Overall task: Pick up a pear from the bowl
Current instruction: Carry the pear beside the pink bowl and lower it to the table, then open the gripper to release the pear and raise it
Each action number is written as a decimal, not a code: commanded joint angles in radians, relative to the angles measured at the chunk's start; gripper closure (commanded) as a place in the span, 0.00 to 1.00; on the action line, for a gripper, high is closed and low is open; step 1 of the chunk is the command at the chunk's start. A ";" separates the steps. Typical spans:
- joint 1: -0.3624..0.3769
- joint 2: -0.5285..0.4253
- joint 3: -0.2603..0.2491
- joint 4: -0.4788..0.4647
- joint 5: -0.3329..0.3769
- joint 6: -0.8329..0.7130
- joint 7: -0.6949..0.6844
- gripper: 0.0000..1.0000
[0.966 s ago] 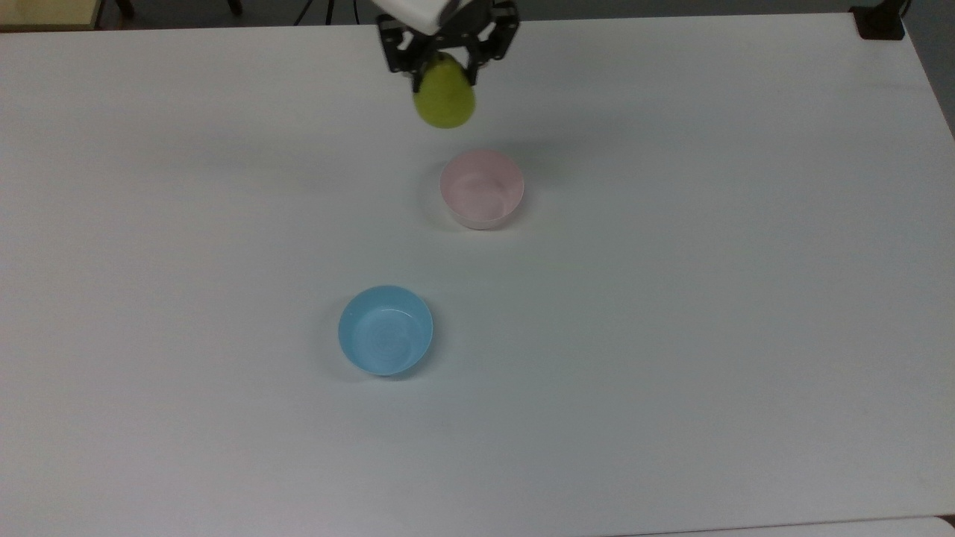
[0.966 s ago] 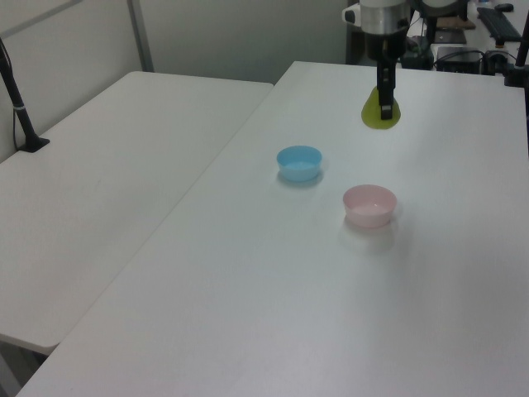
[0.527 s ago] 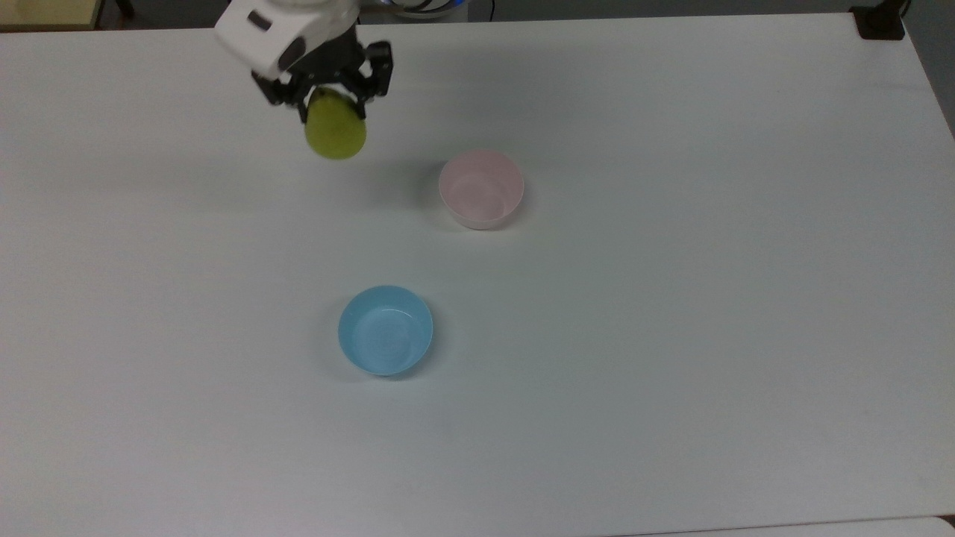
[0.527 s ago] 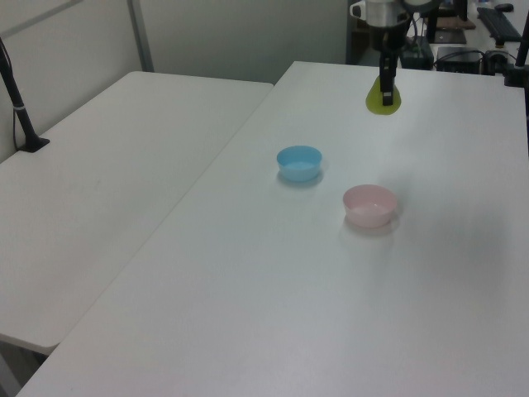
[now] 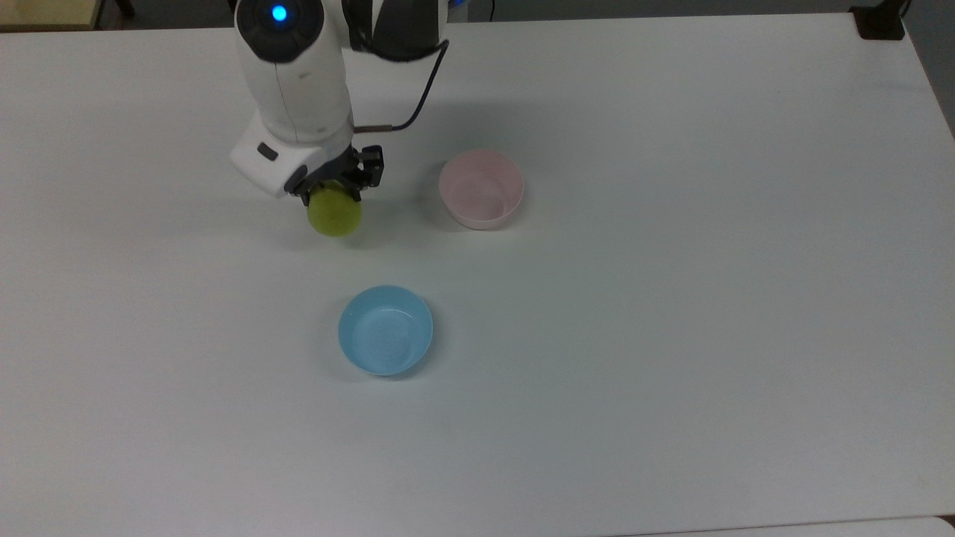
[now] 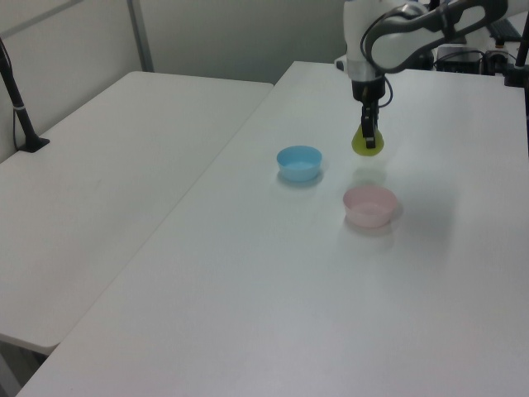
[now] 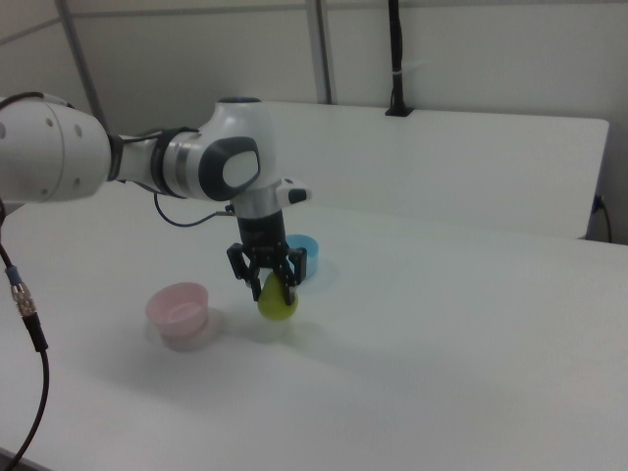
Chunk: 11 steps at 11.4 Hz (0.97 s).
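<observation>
I have the pear (image 5: 334, 215) clamped between the fingers of the gripper (image 5: 335, 195), which are closed on its narrow upper part so the fat end hangs below. It sits out of the pink bowl (image 5: 481, 188), off at about nine o'clock from it in the top view, and at roughly eleven o'clock from the blue bowl (image 5: 386, 330). In the right view the pear (image 7: 277, 298) hangs low over the table (image 5: 671, 298), just beside its own shadow, with the pink bowl (image 7: 180, 312) at nine o'clock.

I judge the pick itself done; what remains is carrying or setting the fruit down. To do that well I would keep the grip steady on that tapering neck, since a smooth rounded fruit held high could slip or swing, and move slowly, keeping clear of both bowl rims.

The pear's base hangs clear of the table. The stem is hidden inside the fingers, and in the left view the gripper (image 6: 366, 132) covers the pear's top.
</observation>
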 commanded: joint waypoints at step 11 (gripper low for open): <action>0.073 -0.229 0.007 0.023 0.007 -0.207 0.111 0.00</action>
